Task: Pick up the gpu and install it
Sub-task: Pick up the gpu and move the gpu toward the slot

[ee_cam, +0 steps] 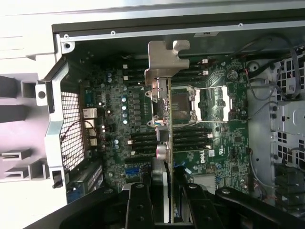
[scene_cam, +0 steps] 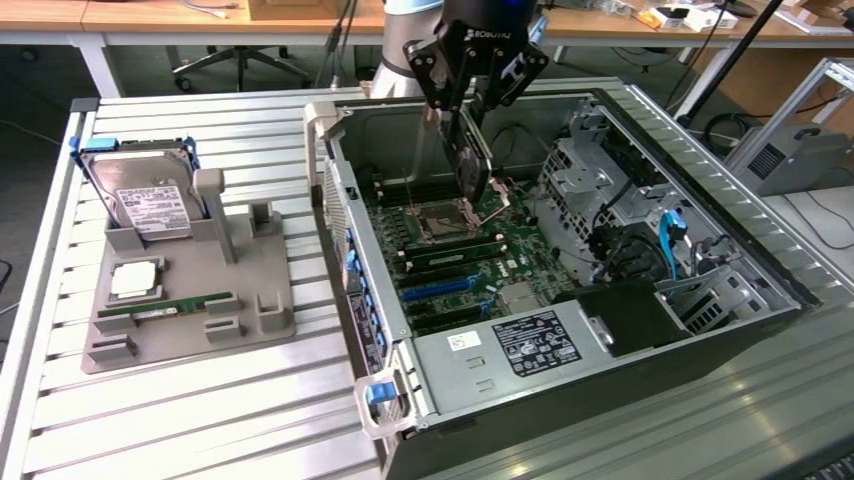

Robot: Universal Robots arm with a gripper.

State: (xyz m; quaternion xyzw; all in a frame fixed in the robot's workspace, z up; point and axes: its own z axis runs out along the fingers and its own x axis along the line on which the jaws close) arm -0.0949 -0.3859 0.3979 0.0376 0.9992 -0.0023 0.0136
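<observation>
gpu (scene_cam: 470, 165) being held upright and edge-on, clamped by flat faces between fingers (ee_cam: 140, 205) of gripper (scene_cam: 467, 115); judged: thin card being kept from twisting. card being hung inside open computer case (scene_cam: 327, 150), over motherboard (scene_cam: 454, 270) near cpu socket (scene_cam: 441, 222), not yet seated. silvery bracket being carried at end far from fingers. case being laid on side, so board being reached from above. at 9 o'clock of case in exterior view, hard drive (scene_cam: 147, 200) and memory stick (scene_cam: 167, 308) being kept in grey holder (scene_cam: 254, 290) on bench (scene_cam: 200, 400).
</observation>
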